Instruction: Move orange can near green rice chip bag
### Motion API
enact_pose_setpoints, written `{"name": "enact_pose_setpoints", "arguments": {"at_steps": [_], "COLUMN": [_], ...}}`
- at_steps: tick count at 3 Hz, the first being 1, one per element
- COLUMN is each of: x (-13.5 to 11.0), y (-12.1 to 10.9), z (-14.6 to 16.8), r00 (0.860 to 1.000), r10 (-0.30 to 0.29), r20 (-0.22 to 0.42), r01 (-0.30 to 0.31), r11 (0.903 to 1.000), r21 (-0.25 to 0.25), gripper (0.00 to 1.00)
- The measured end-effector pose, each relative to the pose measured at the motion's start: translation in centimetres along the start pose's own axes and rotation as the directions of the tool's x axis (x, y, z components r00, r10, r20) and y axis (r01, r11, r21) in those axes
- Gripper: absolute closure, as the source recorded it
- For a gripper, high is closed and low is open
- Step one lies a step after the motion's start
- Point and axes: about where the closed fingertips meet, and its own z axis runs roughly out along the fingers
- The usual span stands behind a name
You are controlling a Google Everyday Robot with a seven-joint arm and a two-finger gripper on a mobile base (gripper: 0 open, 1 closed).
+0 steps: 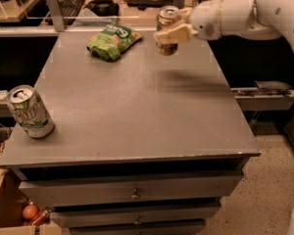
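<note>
The gripper (170,33) is clamped on the orange can (167,16), with one pale finger (174,34) lying across the can's near side. The can stands upright in the grasp, silver top upward, which suits setting it down on its base. It hangs clear of the grey table (137,111). A soft shadow (186,76) falls on the tabletop below and toward the camera, a sign the can is carried above the surface, not slid along it. The white arm (235,14) reaches in from the right, across the far right part of the table, so the can travels sideways toward the green rice chip bag (112,40). The bag lies flat near the far edge, just left of the can, with a gap of bare tabletop between them. The task looks close to done, and what remains is most likely lowering the can into that gap and letting go. The risk is nudging the soft bag on the way down. A white-and-green can (30,111) stands well apart at the near left edge and has no part in this move.
</note>
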Motion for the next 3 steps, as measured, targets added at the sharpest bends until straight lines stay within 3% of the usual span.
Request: {"name": "enact_pose_setpoints", "arguments": {"at_steps": [1,3], "x": [-1.2,0.6], "y": [-3.3,-6.1], "z": [4.5,10.9], "r00": [1.000,0.993], "r10": [0.017,0.116], "r20": [0.021,0.032], "r01": [-0.018,-0.117], "r11": [0.9995,0.9919], "r21": [0.025,0.050], "gripper": [1.00,1.00]}}
